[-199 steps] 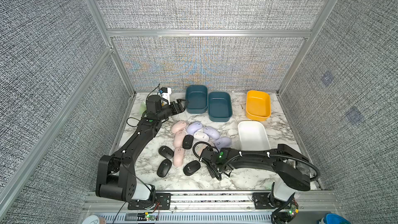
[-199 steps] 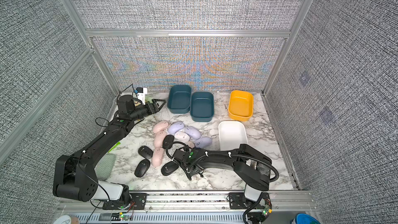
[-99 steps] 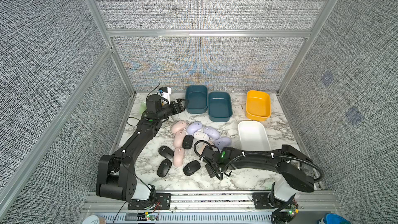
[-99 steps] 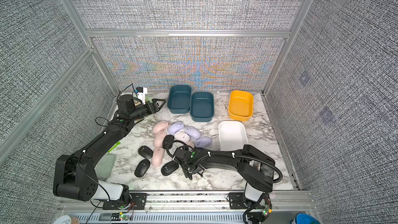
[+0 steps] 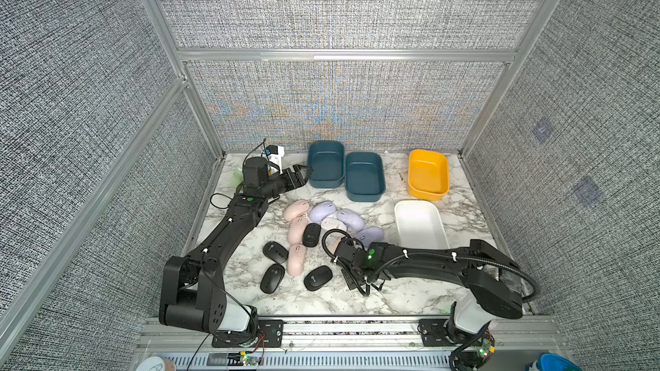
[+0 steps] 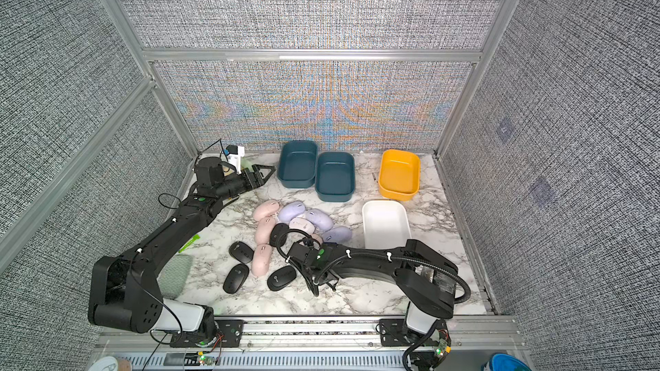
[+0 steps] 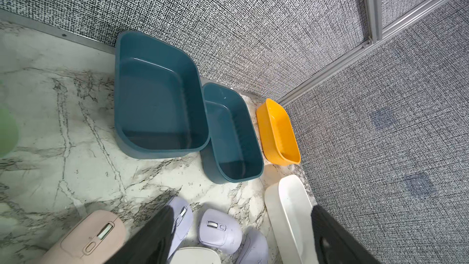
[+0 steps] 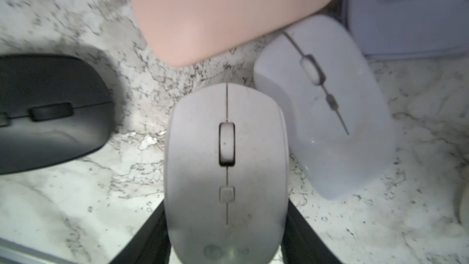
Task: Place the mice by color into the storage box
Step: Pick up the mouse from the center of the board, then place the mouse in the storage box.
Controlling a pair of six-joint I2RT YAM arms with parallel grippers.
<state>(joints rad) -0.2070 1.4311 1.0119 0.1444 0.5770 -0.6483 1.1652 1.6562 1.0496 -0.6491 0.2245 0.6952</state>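
Mice lie clustered mid-table in both top views: pink mice (image 5: 296,208), lilac mice (image 5: 350,218), a white mouse (image 5: 333,224) and black mice (image 5: 275,252). Four storage boxes are empty: two teal (image 5: 325,164) (image 5: 364,176), one yellow (image 5: 428,173), one white (image 5: 419,224). My right gripper (image 8: 225,203) is low at the cluster's near edge, fingers against both sides of a white mouse (image 8: 225,148); the wrist hides this in the top views. A second white mouse (image 8: 327,113) lies beside it. My left gripper (image 5: 301,173) hangs open and empty beside the leftmost teal box (image 7: 157,102).
A pink mouse (image 8: 228,8) lies just ahead of the held mouse and a black mouse (image 8: 48,113) to one side. A green cloth (image 6: 175,273) and a green strip (image 6: 189,244) lie under the left arm. Cage walls enclose the marble table (image 5: 410,294).
The right gripper's fingers have closed in on the white mouse, and the right wrist has shifted slightly. The left arm has not moved.
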